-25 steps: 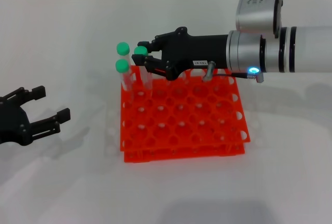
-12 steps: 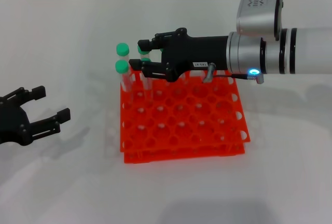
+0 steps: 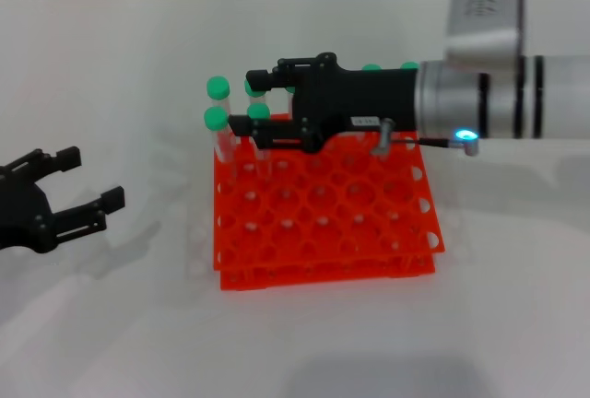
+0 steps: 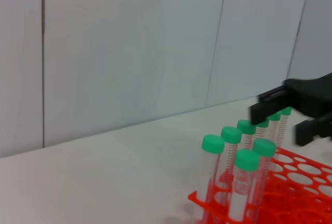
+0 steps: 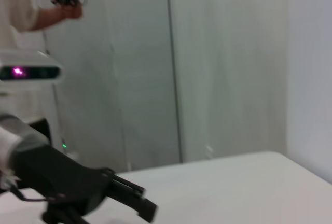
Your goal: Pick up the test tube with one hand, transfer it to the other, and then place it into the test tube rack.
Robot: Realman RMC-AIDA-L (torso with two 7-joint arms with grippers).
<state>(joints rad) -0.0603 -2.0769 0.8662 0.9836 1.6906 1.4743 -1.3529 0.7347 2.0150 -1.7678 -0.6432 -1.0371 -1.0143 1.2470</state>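
Judging by how things lie, the task is near its end: the slim clear plastic test tube with its round green screw cap (image 3: 259, 112) stands in the far-left corner of the bright orange-red plastic test tube rack (image 3: 323, 209), a two-tier grid of round holes sitting mid-counter; the handover looks finished, and only drawing the arm clear seems left.

The right gripper (image 3: 260, 101), matt black with a small white label on its wrist and a silver-grey cylindrical arm behind, reaches in from the counter's right edge over the rack's far row; its two fingers are spread, one on each side of the tube's cap, gripping nothing that I can see; whether they brush the cap cannot be told.

The left gripper (image 3: 88, 187), plain black and blocky, hangs near the counter's left edge, well apart from the rack, fingers spread and empty.

Other green-capped tubes (image 4: 237, 169) fill that corner; their walls are transparent with fine printed graduations, caps smooth and opaque; the counter (image 3: 138, 324) is flat, pale and faintly glossy.
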